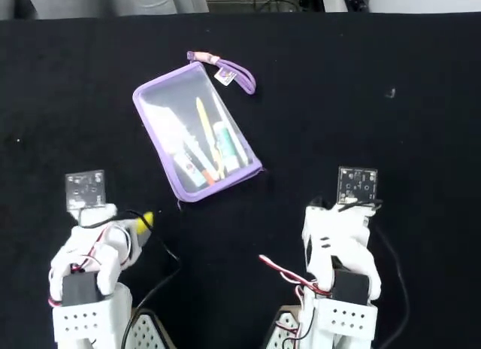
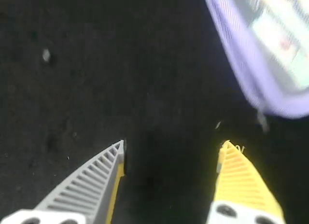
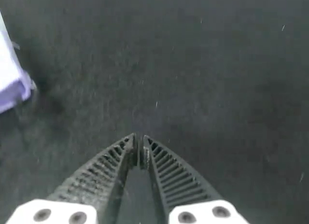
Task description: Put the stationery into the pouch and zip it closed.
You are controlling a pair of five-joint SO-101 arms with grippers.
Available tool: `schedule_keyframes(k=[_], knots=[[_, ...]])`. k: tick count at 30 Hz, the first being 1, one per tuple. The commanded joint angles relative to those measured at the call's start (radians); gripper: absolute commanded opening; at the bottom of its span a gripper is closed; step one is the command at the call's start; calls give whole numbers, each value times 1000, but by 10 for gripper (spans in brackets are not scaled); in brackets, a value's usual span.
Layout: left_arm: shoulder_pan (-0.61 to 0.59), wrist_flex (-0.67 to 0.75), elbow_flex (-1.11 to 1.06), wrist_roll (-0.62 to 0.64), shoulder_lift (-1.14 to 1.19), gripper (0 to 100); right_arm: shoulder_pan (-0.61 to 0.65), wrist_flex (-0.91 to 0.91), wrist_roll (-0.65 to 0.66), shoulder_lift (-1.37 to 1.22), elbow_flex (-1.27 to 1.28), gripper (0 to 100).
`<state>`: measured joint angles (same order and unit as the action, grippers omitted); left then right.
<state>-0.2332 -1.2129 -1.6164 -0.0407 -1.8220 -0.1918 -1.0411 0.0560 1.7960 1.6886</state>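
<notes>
Well, starting from my left: my left pincer, one grey ribbed finger and one yellow, is spread wide with nothing between. It hangs low over the black cloth-covered table near its front edge, and that arm is folded up over its base. A corner of the pouch lies a little ahead of the yellow finger, apart from it.

Further along lies the clear plastic pouch with a purple fabric border, flat and slanted on the table, out beyond both arms and somewhat nearer my left. The stationery is inside it: a slim yellow stick, a white-and-green tube and a few pieces I cannot tell apart. A looped purple wrist strap trails from its far corner. Whether the zip is run fully shut I cannot tell.

I judge the pouch light, limp and slick on its faces, and likely to slide on the cloth if pushed. The stitched border or the strap should give a firmer hold than the clear face, with one pincer pinning it while the other works the zip.

Last, my right pincer, two black ribbed fingers, is pressed tip to tip on nothing. It sits low over the cloth, that arm folded up too.
</notes>
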Motion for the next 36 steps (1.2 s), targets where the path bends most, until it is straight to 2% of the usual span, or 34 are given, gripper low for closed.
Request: schedule_keyframes(k=[1, 5, 10, 12, 17, 20, 24, 36], knots=[[-12, 17, -18, -92, -2, 306, -18, -123, -3, 97, -5, 15], [-12, 18, -16, -94, -2, 306, -18, -233, -3, 97, -5, 15], [-12, 71, -13, -92, -2, 303, -18, -242, -3, 97, -5, 14], [-12, 101, -18, -92, -2, 256, -18, -242, -3, 97, -5, 12], [-12, 107, -18, -101, -2, 20, -18, -242, -3, 97, -5, 12], [-12, 81, -18, -101, -2, 70, -18, -242, -3, 97, -5, 12], [-13, 72, -16, -101, -2, 27, -18, -242, -3, 97, -5, 12], [-13, 72, -18, -101, -2, 32, -18, -242, -3, 97, -5, 12]])
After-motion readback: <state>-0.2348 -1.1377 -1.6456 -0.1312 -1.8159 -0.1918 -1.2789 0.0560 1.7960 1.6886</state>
